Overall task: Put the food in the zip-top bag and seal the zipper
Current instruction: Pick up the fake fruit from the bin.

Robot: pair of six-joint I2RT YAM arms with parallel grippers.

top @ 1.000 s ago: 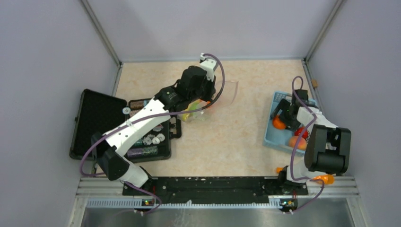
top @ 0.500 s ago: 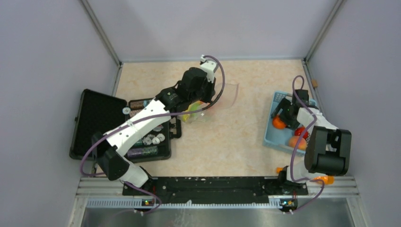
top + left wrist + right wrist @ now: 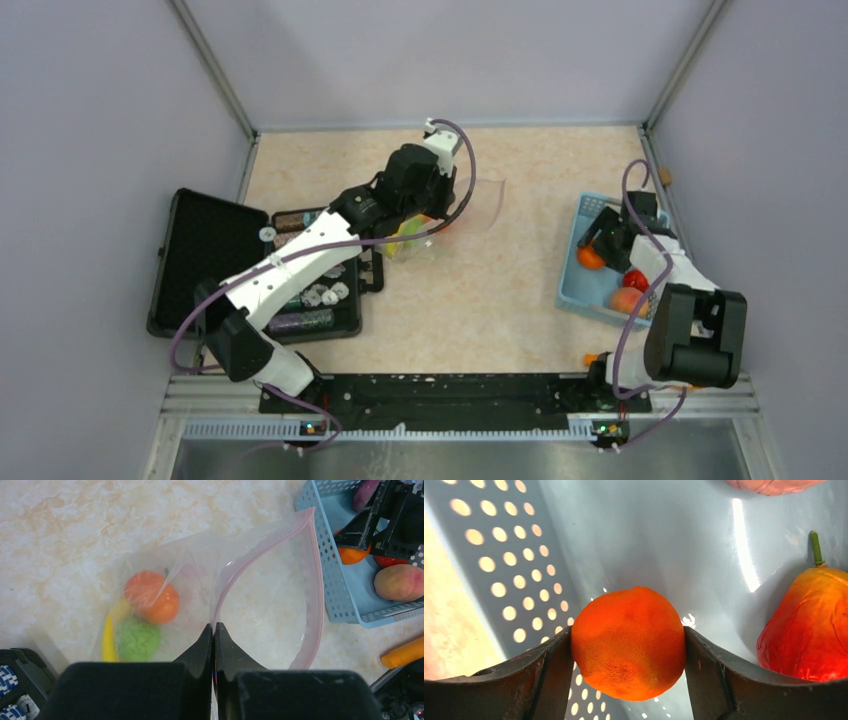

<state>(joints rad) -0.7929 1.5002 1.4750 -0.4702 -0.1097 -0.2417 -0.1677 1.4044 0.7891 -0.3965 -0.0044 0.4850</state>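
Note:
The clear zip-top bag [image 3: 200, 570] lies on the table with its mouth open. An orange [image 3: 152, 597], a green apple [image 3: 137, 637] and a yellow banana [image 3: 107, 635] are inside it. My left gripper [image 3: 214, 627] is shut on the bag's pinkish-red zipper strip [image 3: 316, 580] and holds one lip up. In the top view the bag [image 3: 482, 203] sits beside the left gripper [image 3: 432, 215]. My right gripper [image 3: 629, 650] is shut on another orange [image 3: 629, 642] inside the light-blue basket [image 3: 634, 540]. A red fruit [image 3: 809, 625] lies beside it.
The basket [image 3: 572, 290] at the right also holds a pink peach [image 3: 627, 299] and a red piece [image 3: 636, 279]. An open black case [image 3: 205, 260] with round tokens [image 3: 325, 293] sits at the left. An orange carrot-like piece [image 3: 690, 378] lies near the right base.
The right arm has closed its gripper on the orange in the basket. The left arm and the bag have not moved.

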